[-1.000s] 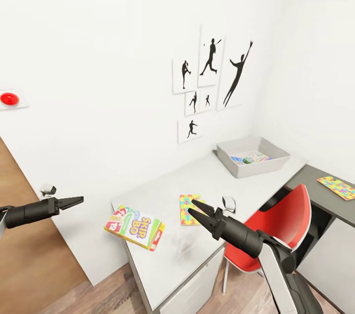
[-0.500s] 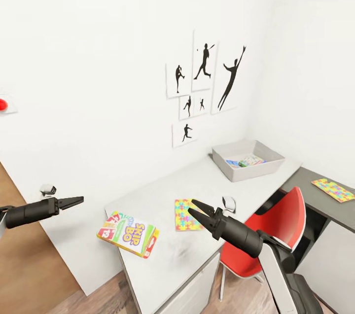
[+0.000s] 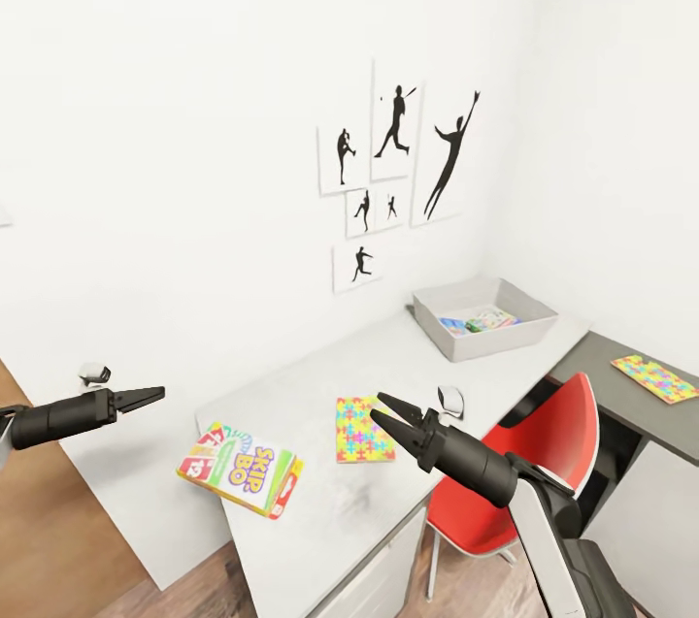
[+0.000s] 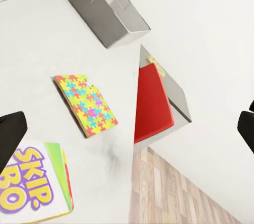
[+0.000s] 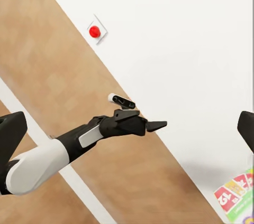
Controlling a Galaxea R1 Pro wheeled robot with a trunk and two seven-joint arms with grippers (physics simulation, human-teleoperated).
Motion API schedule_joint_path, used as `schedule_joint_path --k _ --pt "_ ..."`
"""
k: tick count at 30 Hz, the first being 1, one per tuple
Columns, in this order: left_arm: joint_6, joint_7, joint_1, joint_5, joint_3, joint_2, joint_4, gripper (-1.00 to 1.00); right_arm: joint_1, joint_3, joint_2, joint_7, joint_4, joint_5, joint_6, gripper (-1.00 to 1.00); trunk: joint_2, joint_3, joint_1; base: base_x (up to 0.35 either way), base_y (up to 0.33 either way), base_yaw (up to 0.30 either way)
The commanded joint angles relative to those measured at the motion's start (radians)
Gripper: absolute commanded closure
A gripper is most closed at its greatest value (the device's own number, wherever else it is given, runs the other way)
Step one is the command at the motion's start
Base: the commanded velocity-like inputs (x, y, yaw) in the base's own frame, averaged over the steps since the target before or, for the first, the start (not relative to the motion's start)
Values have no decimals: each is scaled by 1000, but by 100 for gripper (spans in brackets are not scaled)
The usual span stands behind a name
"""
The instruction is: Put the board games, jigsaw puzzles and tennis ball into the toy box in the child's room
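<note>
Nearby, flat glossy Skip-Bo box (image 3: 239, 468).

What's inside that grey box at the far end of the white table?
The toy box holds a couple of flat colourful items. Its near wall hides part of the floor inside, so anything lower down cannot be seen.

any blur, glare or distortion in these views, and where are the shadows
Head view: sharp, evenly lit and glare-free, wide-angle tilt skewing the white desk, and a faint smudgy shadow beside the jigsaw puzzle. Left wrist view: the fingertips are dark blurs at the picture's edges, while the Skip-Bo box reads crisp. Right wrist view: flat light, and the left gripper is sharp.
</note>
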Motion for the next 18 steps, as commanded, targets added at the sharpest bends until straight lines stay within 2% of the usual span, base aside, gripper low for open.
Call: schedule_joint_path --k 1,14,18 --pt "11 -4 -1 0 0 0 0 -100 -1 0 0 -1 0 -7 7 -100 -2 -2 1 44 -56 0" --pt "12 -4 -1 -1 -1 -1 3 -100 -1 -1 0 0 0 -7 7 -100 -2 -2 1 10 -13 0" --pt "17 -4 -1 -1 -1 -2 33 -100 -2 -1 0 -1 1 -7 7 -100 -2 -2 1 0 0 0"
